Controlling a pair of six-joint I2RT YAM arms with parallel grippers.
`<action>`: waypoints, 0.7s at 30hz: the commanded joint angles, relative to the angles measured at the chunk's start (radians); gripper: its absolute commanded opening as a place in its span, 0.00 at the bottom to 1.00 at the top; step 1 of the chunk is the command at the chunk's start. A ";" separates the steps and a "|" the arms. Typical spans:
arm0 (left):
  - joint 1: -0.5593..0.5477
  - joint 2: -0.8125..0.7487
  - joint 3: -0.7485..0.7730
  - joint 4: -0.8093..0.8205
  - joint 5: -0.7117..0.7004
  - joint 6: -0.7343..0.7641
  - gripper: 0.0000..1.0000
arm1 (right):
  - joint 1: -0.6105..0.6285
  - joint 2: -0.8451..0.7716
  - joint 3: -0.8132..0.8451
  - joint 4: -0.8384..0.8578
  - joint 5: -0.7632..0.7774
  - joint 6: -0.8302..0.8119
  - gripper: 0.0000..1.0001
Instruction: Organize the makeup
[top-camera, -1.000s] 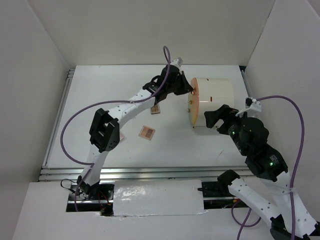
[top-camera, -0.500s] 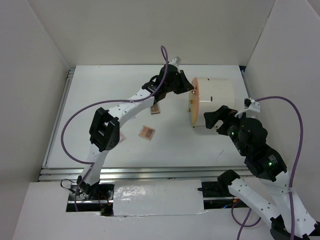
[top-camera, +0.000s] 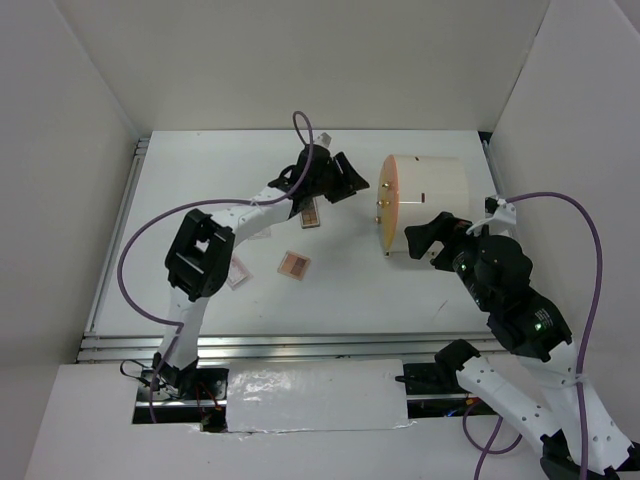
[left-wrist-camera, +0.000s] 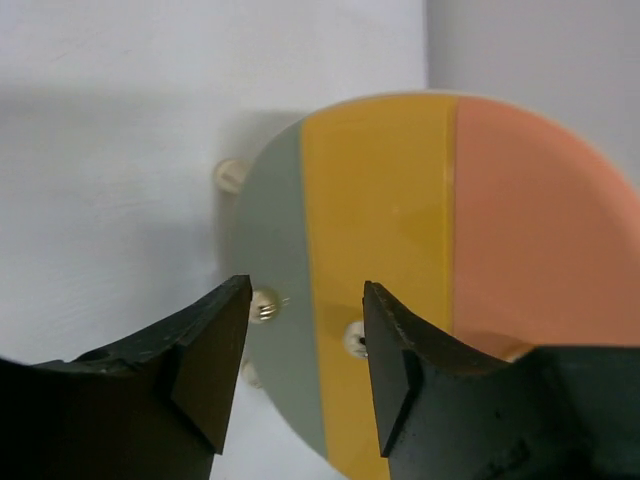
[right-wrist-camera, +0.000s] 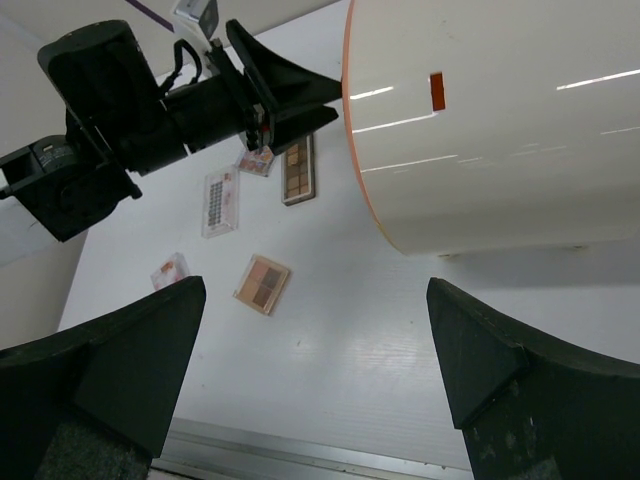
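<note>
Jaws parted on the left gripper (top-camera: 350, 186), moderately wide, gripping nothing and touching nothing. In the left wrist view, frames 2 small knobs (left-wrist-camera: 264, 303) on the striped front of the cream container (top-camera: 428, 200), tipped on its side. Jaws on the right gripper (top-camera: 432, 238) spread wider, likewise empty, just beside the container's wall at its 6 o'clock in the top view.

Makeup all out on the table (top-camera: 200, 180), none visibly stowed. From the left jaws:
- long palette (top-camera: 313, 214) near, at 7 o'clock, long axis roughly 12 to 6
- square brown palette (top-camera: 294, 264) farther off along 7 o'clock
- white-pink packet (top-camera: 238, 272) toward 8 o'clock, beside the left arm's elbow
- grid-patterned packet (right-wrist-camera: 220, 200) and a pinkish piece (right-wrist-camera: 256, 161), clear only from the right wrist

Container front at 3 o'clock from the same jaws, near but apart.

Likely step in hand: pulling a drawer open by its knob, to take the makeup. Turns on 1 relation — knobs dead ahead of the left jaws at 3 o'clock, palettes behind at 7. Left arm nearer to both; right arm well apart from every palette, better placed to steady the container.
</note>
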 joint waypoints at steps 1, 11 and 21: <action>0.002 0.025 -0.013 0.217 0.119 -0.055 0.62 | 0.006 0.010 -0.001 0.048 0.003 -0.019 1.00; 0.013 0.072 -0.073 0.386 0.262 -0.138 0.68 | 0.006 0.025 -0.003 0.059 -0.005 -0.021 1.00; 0.010 0.095 -0.099 0.460 0.326 -0.176 0.61 | 0.006 0.030 -0.012 0.071 -0.023 -0.020 1.00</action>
